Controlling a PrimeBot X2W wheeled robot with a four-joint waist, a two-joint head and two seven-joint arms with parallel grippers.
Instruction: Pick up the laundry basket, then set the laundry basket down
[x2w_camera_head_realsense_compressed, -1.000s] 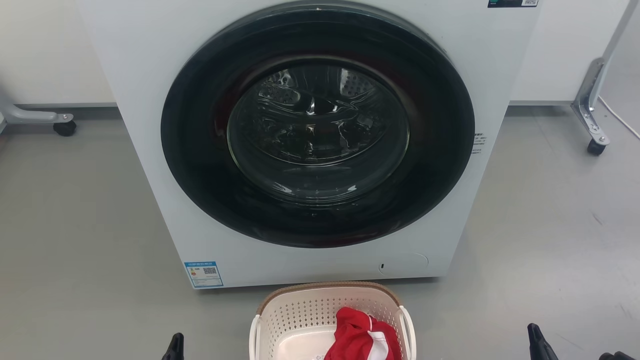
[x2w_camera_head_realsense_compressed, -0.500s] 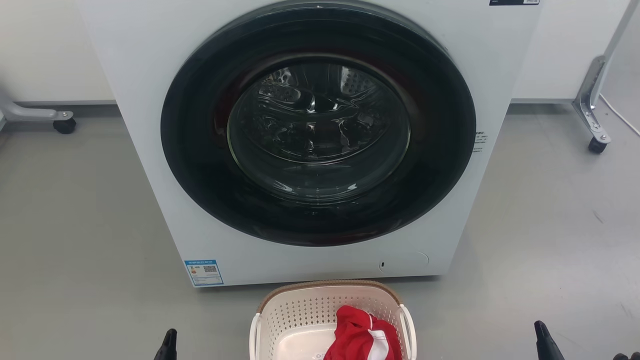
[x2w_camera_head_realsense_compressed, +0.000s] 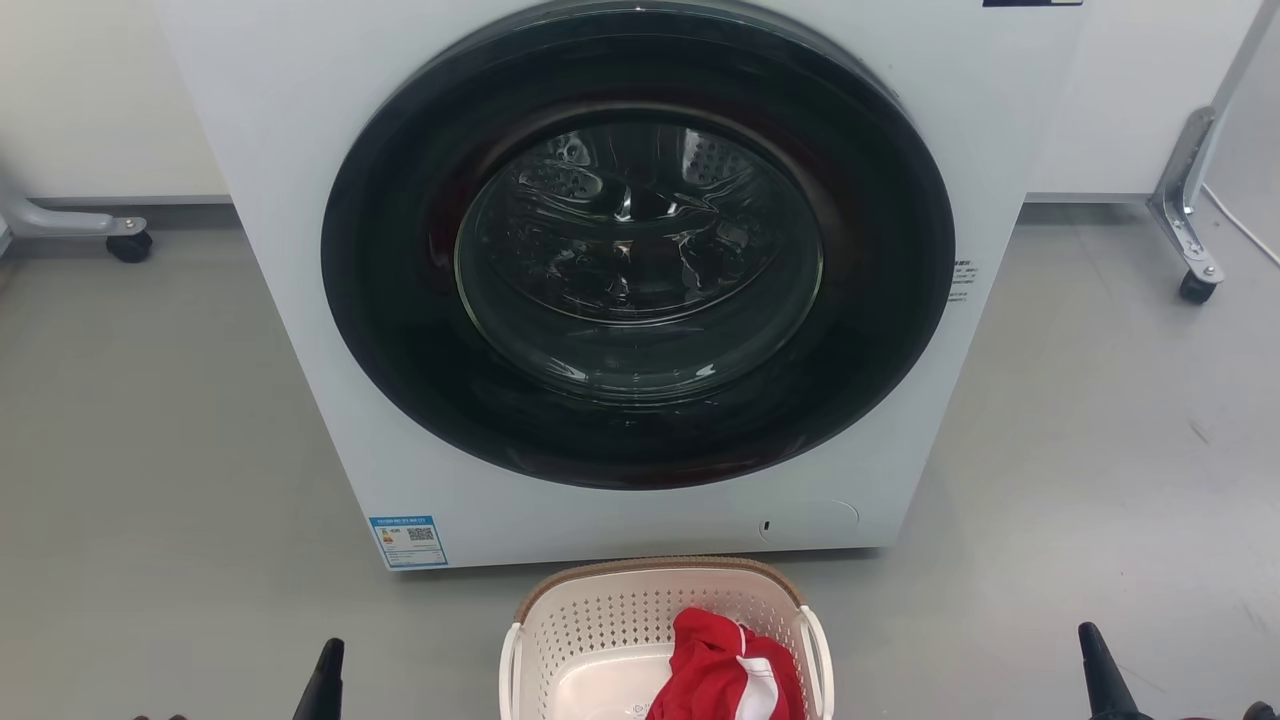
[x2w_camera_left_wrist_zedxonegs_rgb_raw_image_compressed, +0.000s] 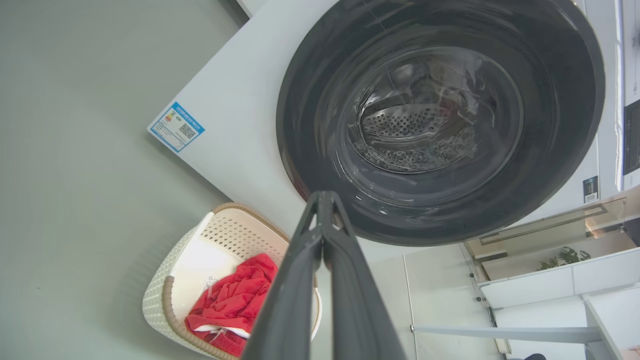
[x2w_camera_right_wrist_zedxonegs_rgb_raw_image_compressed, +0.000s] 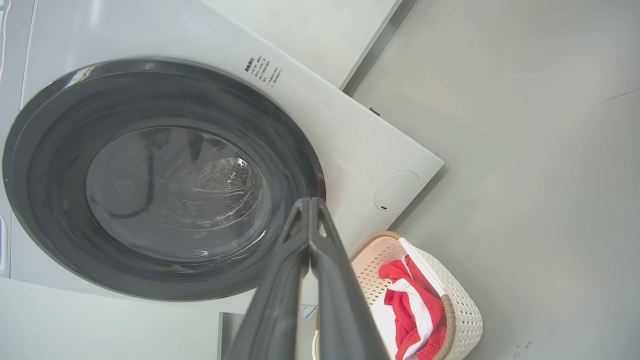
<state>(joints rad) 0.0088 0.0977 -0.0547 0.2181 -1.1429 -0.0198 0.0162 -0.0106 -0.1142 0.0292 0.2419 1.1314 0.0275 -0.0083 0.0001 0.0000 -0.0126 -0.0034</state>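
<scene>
Left gripper: both dark fingers lie pressed together from base to tip, nothing between them. In the head view it rises from the bottom edge, left of the basket and not touching it.

Right gripper: same condition, with the fingers closed against each other and nothing held. In the head view it pokes up near the lower right corner, well apart from the basket.

Laundry basket: stands upright on the grey floor between the two grippers, just in front of the washing machine's bottom edge, below the middle of the door. Contact with the machine cannot be judged. Cream perforated walls, brown woven-look rim, a white handle on each side. The left wrist view shows its outer wall; the right wrist view shows the opposite wall.

Red cloth with a white patch: crumpled inside the basket, towards its right side. It also appears in both wrist views.

Washing machine: white front, round dark door closed, and the steel drum visible through the glass. A blue label sits at the front's lower left corner.

Two castor wheels stand on the floor by the far wall, one on either side of the machine.
</scene>
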